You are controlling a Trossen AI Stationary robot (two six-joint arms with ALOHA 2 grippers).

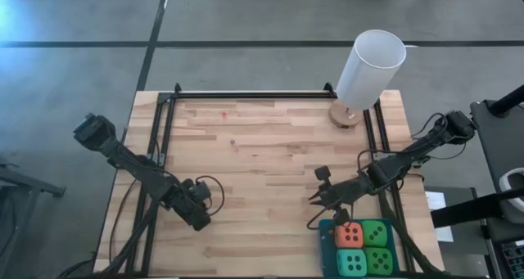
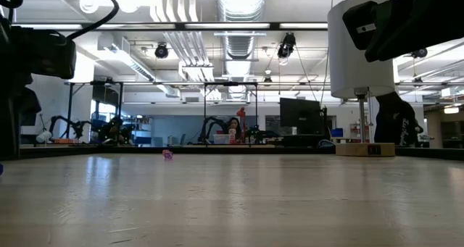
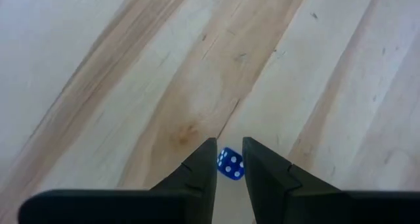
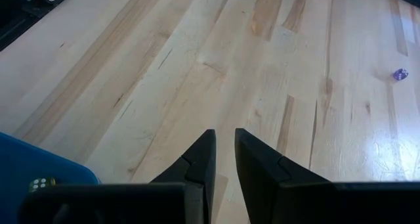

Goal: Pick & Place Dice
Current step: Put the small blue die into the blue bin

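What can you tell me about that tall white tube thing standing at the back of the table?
The tall white cylinder is a smooth, matte tube, open at its top, looking like plastic or paper. It stands upright on a thin stem over a small wooden base, rather like a lamp. It sits at the table's far right corner, just beside the black frame rail. In the low view the base looks like a flat wooden block. No gripper touches it, and the coloured dice lie well away from it, at the near edge.
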